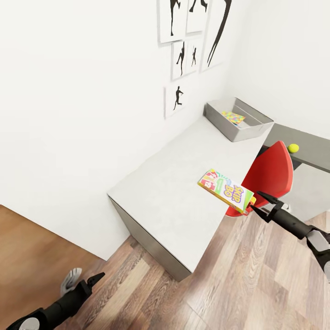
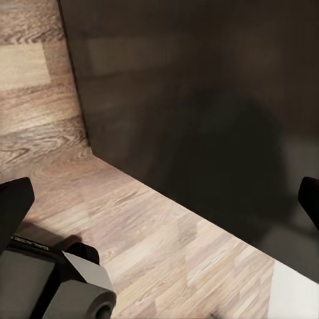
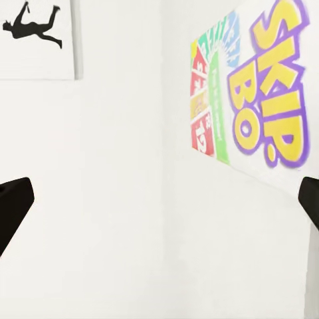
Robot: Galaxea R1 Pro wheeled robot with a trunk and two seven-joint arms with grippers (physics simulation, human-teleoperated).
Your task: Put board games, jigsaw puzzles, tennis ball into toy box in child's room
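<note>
The green Skip-Bo board game (image 1: 226,189) lies tilted at the front edge of the pale table (image 1: 174,192), its near end past the edge. My right gripper (image 1: 255,200) is at that end with fingers spread wide. In the right wrist view the Skip-Bo box (image 3: 256,100) faces the camera off to one side, not between the fingers, and the right gripper (image 3: 159,206) is open. The grey toy box (image 1: 256,120) stands at the table's far end with a jigsaw puzzle (image 1: 233,117) inside. The tennis ball (image 1: 293,147) rests on a darker top beyond. My left gripper (image 1: 89,280) hangs open, low over the floor.
A red chair (image 1: 271,176) stands against the table's front edge, just beyond my right gripper. Black silhouette pictures (image 1: 192,41) hang on the white wall. The left wrist view shows the table's dark side panel (image 2: 199,113) and wood-plank floor (image 2: 146,232).
</note>
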